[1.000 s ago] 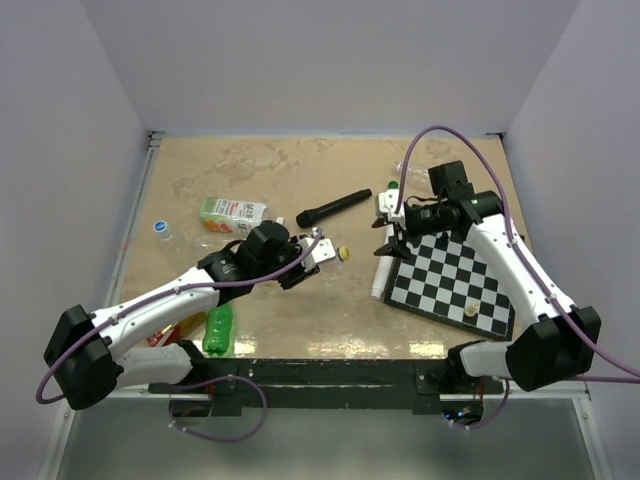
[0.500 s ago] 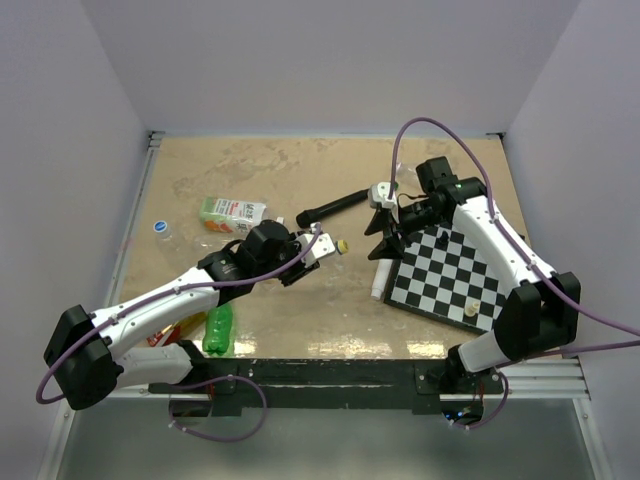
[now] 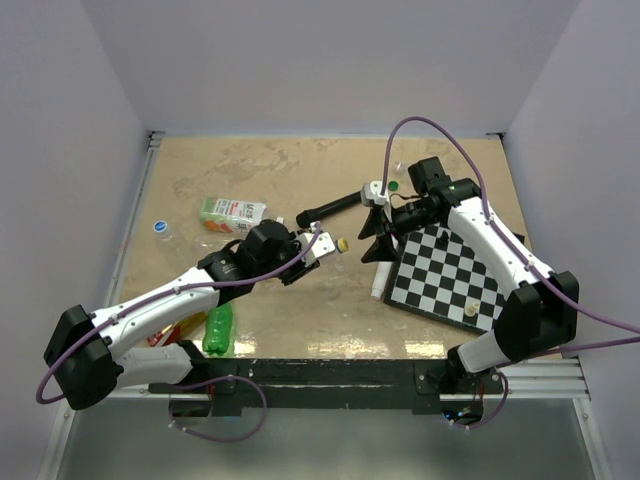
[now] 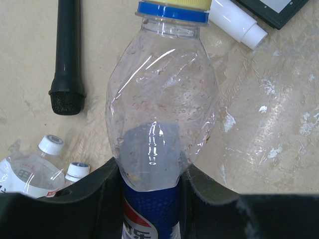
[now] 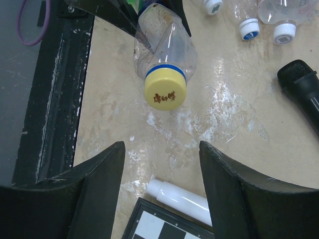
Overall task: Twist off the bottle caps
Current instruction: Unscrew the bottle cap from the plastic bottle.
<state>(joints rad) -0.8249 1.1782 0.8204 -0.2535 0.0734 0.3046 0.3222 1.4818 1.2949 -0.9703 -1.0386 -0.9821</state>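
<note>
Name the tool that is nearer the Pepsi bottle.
Left. The left tool is shut on the Pepsi bottle, gripping its labelled lower body. The right tool hangs open just beyond the bottle's yellow cap, facing it without touching.

The beige marbled surface (image 3: pixel 280 170) is carrying plenty. A white-and-green bottle (image 3: pixel 232 213) lies left of centre, with a clear bottle (image 3: pixel 167 234) and its blue cap (image 3: pixel 158 226) further left, near the wall. A black microphone (image 3: pixel 332 207) lies mid-surface. The chessboard (image 3: pixel 455 275) sits flat at the right, a white cylinder (image 3: pixel 381 280) just beside its left edge. A green bottle (image 3: pixel 218 328) lies at the near edge.
</note>
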